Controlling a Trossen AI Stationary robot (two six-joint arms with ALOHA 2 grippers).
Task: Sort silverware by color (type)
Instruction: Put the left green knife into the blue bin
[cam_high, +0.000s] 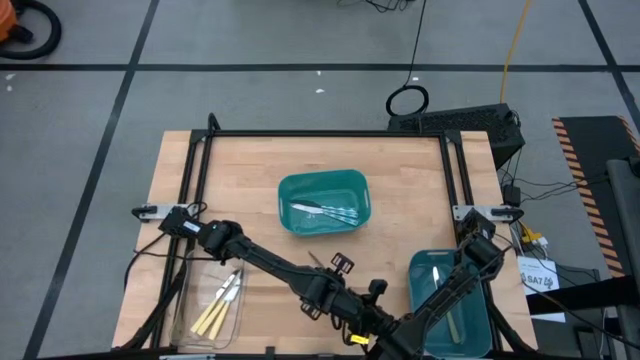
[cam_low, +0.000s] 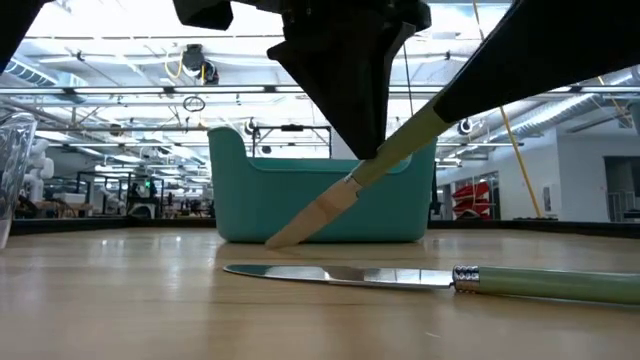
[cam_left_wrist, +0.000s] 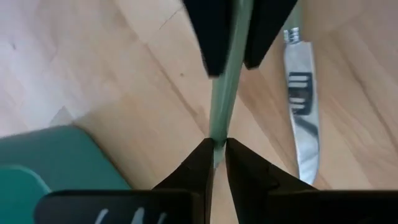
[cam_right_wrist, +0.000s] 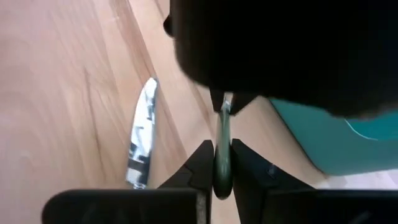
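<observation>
high view: pale wood-grain table (cam_high: 250, 170) with a black frame along its edges, standing on a grey floor crossed by dark tape lines; cables and a black box lie beyond the far right corner; a teal rounded-rectangle bin (cam_high: 323, 202) sits mid-table with silver cutlery (cam_high: 325, 211) inside; a second teal bin (cam_high: 448, 305) sits near right with one pale piece in it; a clear tray (cam_high: 213, 308) near left holds yellow-handled pieces (cam_high: 222, 303); both dark arms meet low at the near centre edge, grippers hard to separate here.

low view: smooth wood surface, bright hall with ceiling trusses and lights behind; teal bin wall matte and curved; a green-handled knife (cam_low: 400, 277) lies flat on the table in front, shiny blade, satin handle; a second green-handled knife (cam_low: 355, 180) hangs tilted in the air, tip down near the table, gripped from above by a dark gripper.

left wrist view: left gripper (cam_left_wrist: 217, 149) clenched on the slim green handle of the tilted knife; the right gripper's dark fingers clamp the same handle farther along; the flat knife's mirror blade lies just beside on the wood; teal bin corner nearby.

right wrist view: right gripper (cam_right_wrist: 216, 163) pinched on the rounded end of the green handle; the left gripper's dark body holds the other end; flat knife blade on the wood beside.
</observation>
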